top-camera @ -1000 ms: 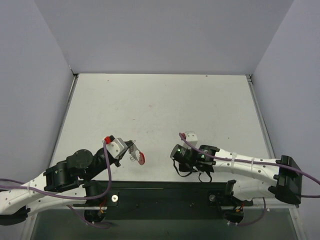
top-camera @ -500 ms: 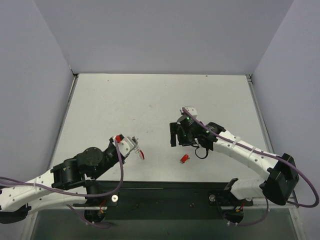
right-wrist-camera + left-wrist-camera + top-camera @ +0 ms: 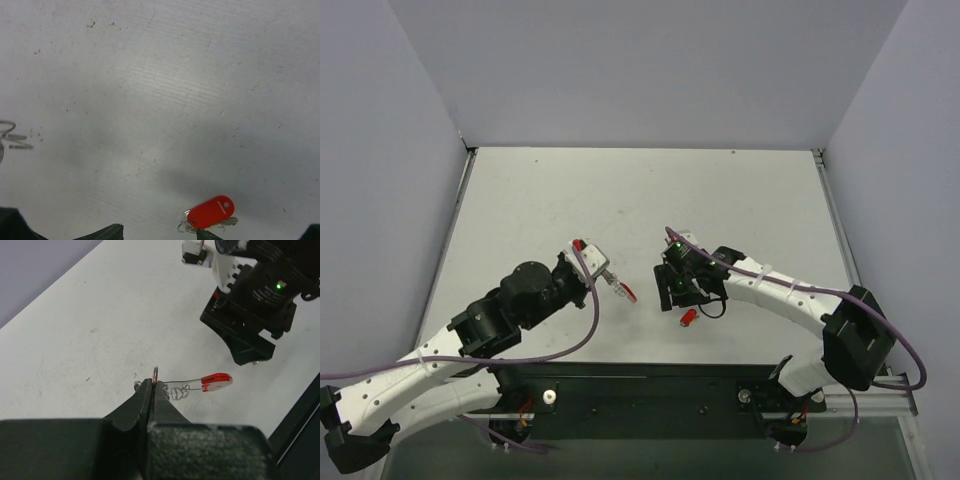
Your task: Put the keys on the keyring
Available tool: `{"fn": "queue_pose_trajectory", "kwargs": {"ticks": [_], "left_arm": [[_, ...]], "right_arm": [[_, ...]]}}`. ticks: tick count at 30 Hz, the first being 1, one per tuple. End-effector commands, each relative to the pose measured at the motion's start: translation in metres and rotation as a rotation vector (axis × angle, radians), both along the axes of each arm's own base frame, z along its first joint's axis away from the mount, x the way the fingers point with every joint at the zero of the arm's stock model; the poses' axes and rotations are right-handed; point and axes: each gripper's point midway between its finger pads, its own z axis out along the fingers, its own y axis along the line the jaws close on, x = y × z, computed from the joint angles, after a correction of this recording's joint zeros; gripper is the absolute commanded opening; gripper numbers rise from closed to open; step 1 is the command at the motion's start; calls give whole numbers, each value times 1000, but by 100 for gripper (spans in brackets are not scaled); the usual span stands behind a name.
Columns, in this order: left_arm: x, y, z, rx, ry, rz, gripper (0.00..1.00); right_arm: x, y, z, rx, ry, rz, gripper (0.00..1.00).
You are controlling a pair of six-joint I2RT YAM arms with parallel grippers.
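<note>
Top view: left gripper (image 3: 612, 283) is left of centre, well above the table (image 3: 620, 190), jaws closed on the keyring (image 3: 626, 294). Only its red end is readable; the chain is too fine to resolve. Right gripper (image 3: 672, 290) is just right of it, jaws apart and empty. The key (image 3: 688, 318) lies on the table just below it, a small red speck.

Left wrist: left gripper (image 3: 152, 387) jaws pinched tight on the keyring (image 3: 216, 381) at its thin metal end, red band sticking out right. Right gripper (image 3: 250, 310) is upper right, partly cropped.

Right wrist: right gripper (image 3: 156, 232) has only its fingertips showing at the bottom edge, spread. Key (image 3: 212, 212) lies flat at lower right, blade mostly hidden under the red head. A silver loop (image 3: 7, 129) is cut off at the left edge; can't identify it.
</note>
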Motion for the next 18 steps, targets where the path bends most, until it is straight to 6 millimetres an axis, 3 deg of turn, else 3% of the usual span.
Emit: {"fn": "queue_pose_trajectory", "kwargs": {"ticks": [1,6,18], "left_arm": [[0,-14,54,-214,-29,-86,0],[1,-11,56,-213,-37,-87,0],[-1,-7,56,-203,-44,-88,0]], "right_arm": [[-29,4,-12,-33,99,-12,56],[-37,2,-30,-72,143,-97,53],[-35,-19,-48,-108,171,-217,44]]}}
